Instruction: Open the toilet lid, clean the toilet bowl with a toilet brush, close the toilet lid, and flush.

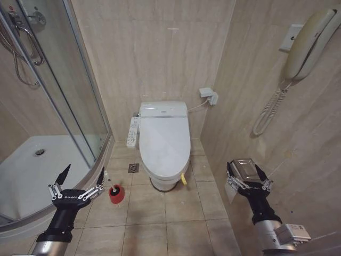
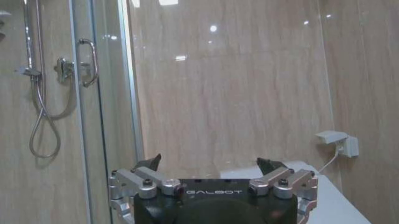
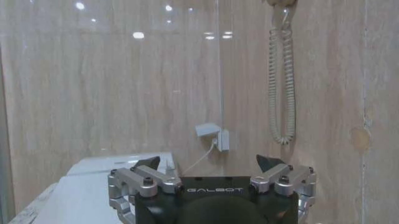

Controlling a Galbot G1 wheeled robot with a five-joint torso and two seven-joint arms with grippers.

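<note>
Beige-tiled bathroom, tile floor. Left hand (image 1: 77,181) open and empty at 7 o'clock, just beside the red holder (image 1: 116,194) with the toilet brush (image 1: 114,189), probably staged for pickup. Right hand (image 1: 248,172) open, empty, 5 o'clock, by the wall. Toilet lid (image 1: 164,143) shut over the toilet bowl (image 1: 160,183), centre; nothing begun.

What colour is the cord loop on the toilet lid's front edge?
Yellow; the cord loop on the toilet lid shows best in the head view.
</note>
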